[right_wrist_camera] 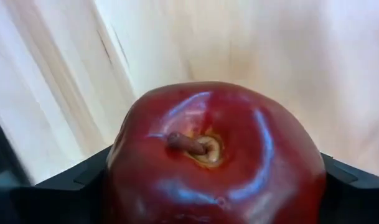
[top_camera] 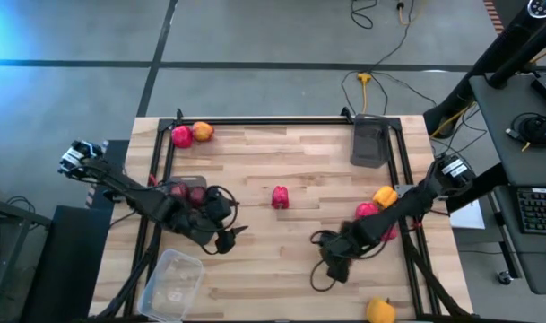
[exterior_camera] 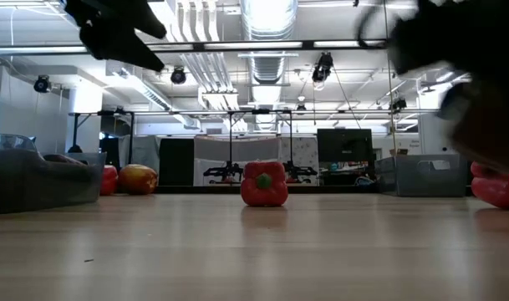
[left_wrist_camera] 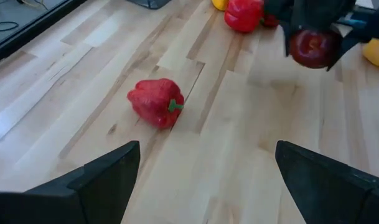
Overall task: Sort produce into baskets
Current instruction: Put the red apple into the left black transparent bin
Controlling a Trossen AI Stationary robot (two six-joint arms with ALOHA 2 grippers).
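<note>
A dark red apple (right_wrist_camera: 214, 155) sits between the fingers of my right gripper (top_camera: 331, 262), shut on it over the table's near right part; the left wrist view shows the apple (left_wrist_camera: 313, 48) too. My left gripper (left_wrist_camera: 205, 180) stands open near the left grey basket (top_camera: 185, 182), which holds maroon produce. Ahead of it, a red pepper (left_wrist_camera: 155, 102) lies on its side at the table's middle (top_camera: 280, 197). More produce lies on the table: two red pieces (top_camera: 367, 211) and a yellow one (top_camera: 385, 196) on the right, a yellow one (top_camera: 380, 310) near the front edge, and two pieces (top_camera: 192, 135) at the far left. My right gripper pinches the apple by its two opposite sides (right_wrist_camera: 124, 180) between its two fingers (right_wrist_camera: 354, 183). The fingers come from above, slanting down. The apple's stem end (right_wrist_camera: 192, 144) faces back toward the wrist. The apple hangs clear of the table.
A second grey basket (top_camera: 371, 142) stands at the far right. A clear tub (top_camera: 172, 285) sits at the near left corner. A black frame (top_camera: 281, 121) runs along the table's edges. Bare wood lies between the two grippers.
</note>
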